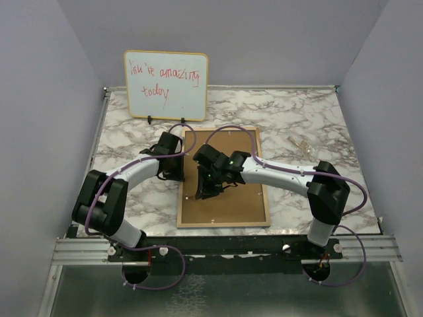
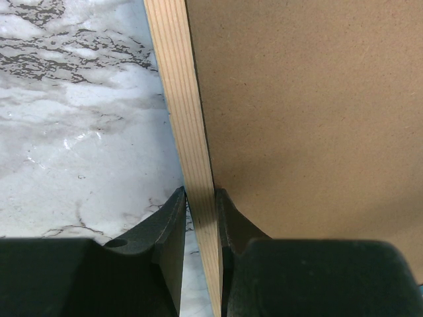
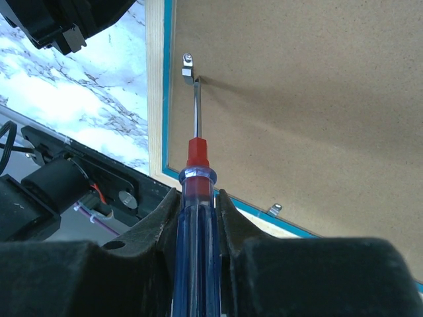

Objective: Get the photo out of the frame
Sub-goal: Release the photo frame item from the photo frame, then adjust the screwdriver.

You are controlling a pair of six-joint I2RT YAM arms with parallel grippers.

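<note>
From above, saw the frame [image 1: 225, 224] lying face down on the marble table [image 1: 317, 125], brown backing board [image 1: 228, 201] up. Could not see the photo anywhere.

Left wrist: found the left gripper [image 2: 200, 198] clamped on the frame's pale wood rim.

Right wrist: found the right gripper [image 3: 198, 198] closed around a blue-handled screwdriver [image 3: 197, 165], its tip at a metal clip [image 3: 188, 68].

Frame [image 1: 228, 208]: large rectangle, lying flat and face down on the table, long sides running away from me, roughly centred between my arms. Back is up: plain brown board [image 2: 310, 119] inside a pale wood rim [image 2: 188, 132]. A thin bright blue edge [image 3: 170, 99] shows between rim and board. Small metal tabs sit on the board near the left side [image 3: 188, 68] and the near side [image 3: 275, 210]. My left gripper [image 2: 200, 218] pinches the left rim, a finger on either side. Photo: out of my sight.
</note>
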